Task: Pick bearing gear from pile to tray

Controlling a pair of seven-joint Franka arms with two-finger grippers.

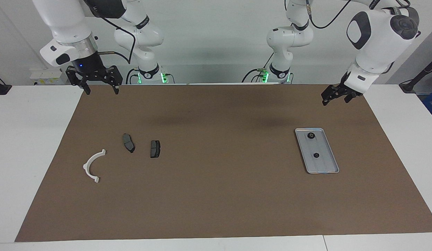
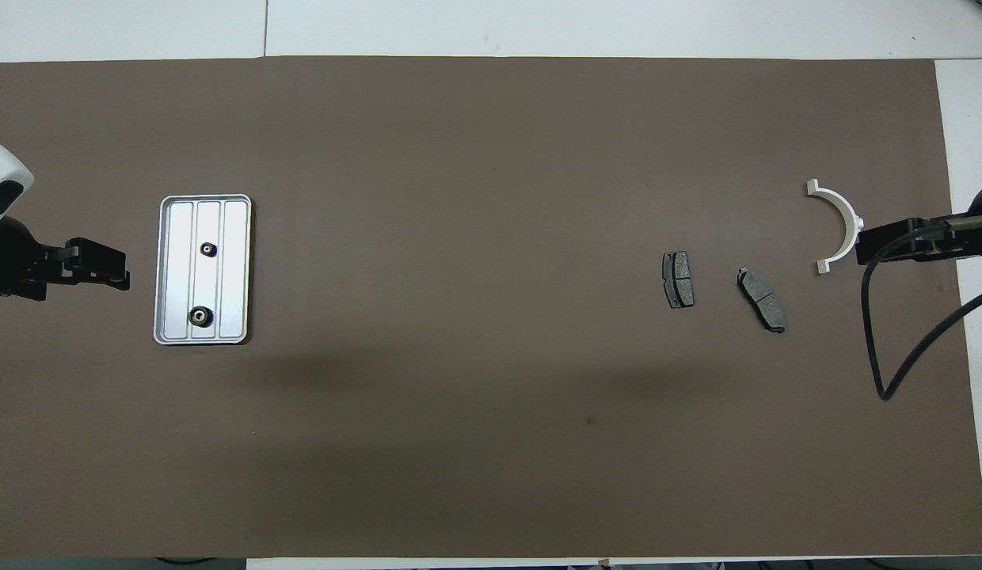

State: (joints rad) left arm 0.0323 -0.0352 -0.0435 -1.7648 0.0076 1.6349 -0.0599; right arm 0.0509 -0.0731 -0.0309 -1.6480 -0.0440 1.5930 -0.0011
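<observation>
Black gears (image 1: pixel 310 135), teeth perhaps indistinct.

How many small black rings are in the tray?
2. One ring lies at the tray's end nearer the robots; the other ring sits near its middle. None shows among the loose parts on the mat.

Right arm (image 2: pixel 934 237) cut off by overhead view's edge, left end effector (image 1: pixel 336 96) fingers too small to read
</observation>
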